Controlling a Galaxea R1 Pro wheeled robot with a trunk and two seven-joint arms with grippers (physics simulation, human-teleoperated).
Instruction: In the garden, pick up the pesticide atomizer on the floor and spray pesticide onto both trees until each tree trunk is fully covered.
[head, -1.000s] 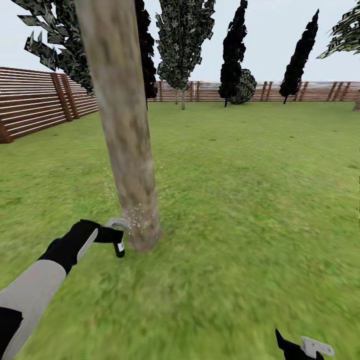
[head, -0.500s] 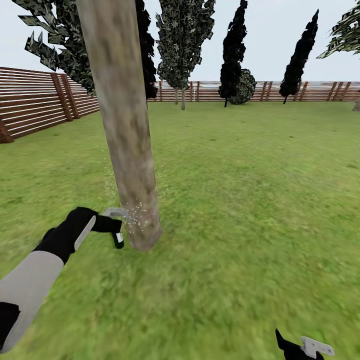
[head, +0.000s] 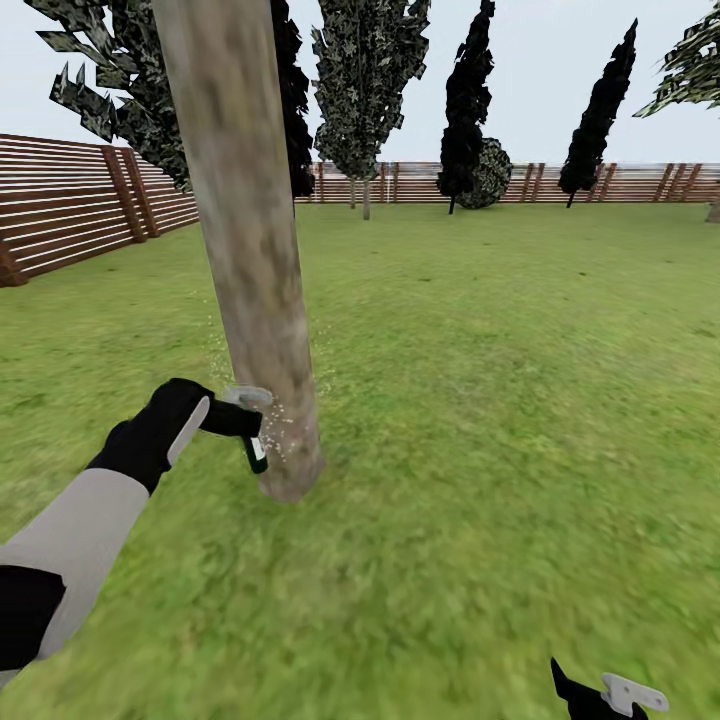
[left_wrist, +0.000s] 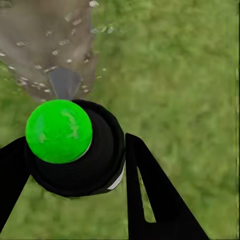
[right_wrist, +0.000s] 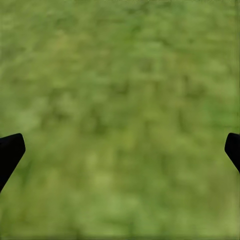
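A thick pale mottled tree trunk (head: 255, 260) rises close in front of me from the grass. My left gripper (head: 245, 425) is shut on the pesticide atomizer (head: 257, 453), a small black bottle held just left of the trunk's base. White pesticide specks (head: 285, 425) dot the lower trunk and the air around it. The left wrist view looks down on the atomizer's green cap (left_wrist: 59, 131) between my black fingers (left_wrist: 155, 195), with the speckled trunk (left_wrist: 45, 45) just beyond. A second pale-trunked tree (head: 366, 95) stands far back by the fence. My right gripper (right_wrist: 120, 150) hangs open over grass.
A brown slat fence (head: 70, 205) runs along the left and the far end of the lawn. Thin all-black trees (head: 468, 100) and a round bush (head: 492, 175) stand at the back. Open grass (head: 500, 400) spreads to the right of the trunk.
My left gripper has risen and moved slightly right with the atomizer, staying close to the trunk's base. The specks sit a little higher on the trunk. The right arm has not moved.
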